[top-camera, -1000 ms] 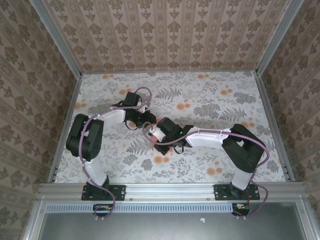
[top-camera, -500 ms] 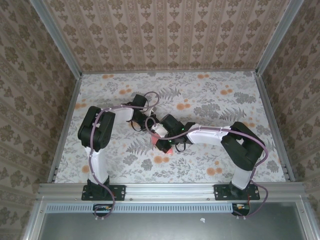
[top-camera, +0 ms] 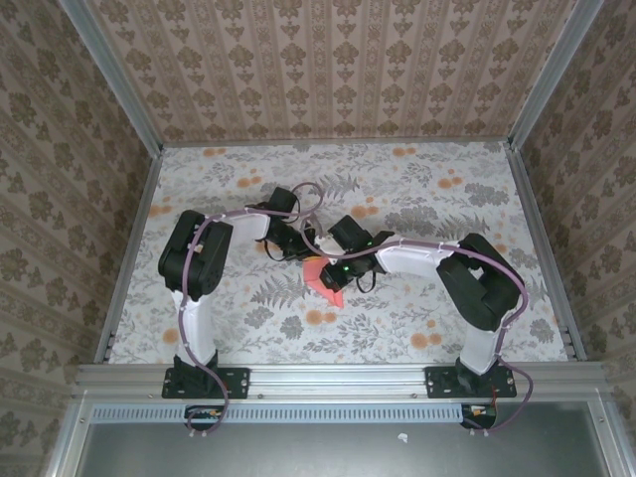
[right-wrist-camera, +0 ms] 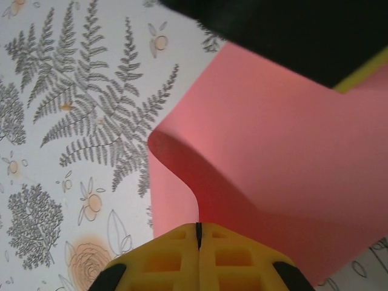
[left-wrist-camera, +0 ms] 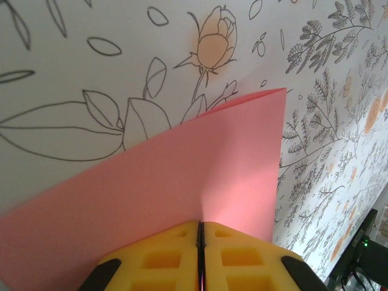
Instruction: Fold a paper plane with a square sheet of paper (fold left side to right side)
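The square sheet of paper runs off the left wrist view's bottom and left edges

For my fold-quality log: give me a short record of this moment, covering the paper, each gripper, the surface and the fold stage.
paper: square sheet of paper, pink-red, held between both grippers near mid-table
paper shape: bent in a soft curve in the right wrist view; one corner points out over the table in the left wrist view
left gripper: shut on the sheet's edge
right gripper: shut on the sheet beside the curl
surface: table with floral print
fold stage: no plane shape yet
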{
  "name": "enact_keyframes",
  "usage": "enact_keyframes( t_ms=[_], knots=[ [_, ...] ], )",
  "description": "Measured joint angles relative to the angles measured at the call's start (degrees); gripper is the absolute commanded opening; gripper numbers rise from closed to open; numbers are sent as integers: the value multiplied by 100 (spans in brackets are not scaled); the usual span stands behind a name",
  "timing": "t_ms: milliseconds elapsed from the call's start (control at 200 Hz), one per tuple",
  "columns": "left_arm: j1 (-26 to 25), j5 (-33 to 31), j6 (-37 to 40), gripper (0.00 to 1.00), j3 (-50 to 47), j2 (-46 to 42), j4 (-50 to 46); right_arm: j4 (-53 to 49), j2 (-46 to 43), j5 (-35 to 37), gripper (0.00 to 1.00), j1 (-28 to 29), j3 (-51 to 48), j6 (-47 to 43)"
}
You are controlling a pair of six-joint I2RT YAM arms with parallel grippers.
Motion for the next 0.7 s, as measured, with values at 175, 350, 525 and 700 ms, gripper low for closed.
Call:
enact_keyframes(
  t_ms=[175,350,525,700],
  knots=[
    [-24,-13,15,9,11,0,0,-85,72,129,0,-111,55,131],
    [-24,-13,15,9,15,2,-9,-149,195,256,0,-177,170,177],
    [-24,-13,15,9,17,2,-11,-199,234,348,0,-184,227,190],
    [-26,-13,15,9,22,4,-15,-201,245,367,0,-184,229,190]
  ],
)
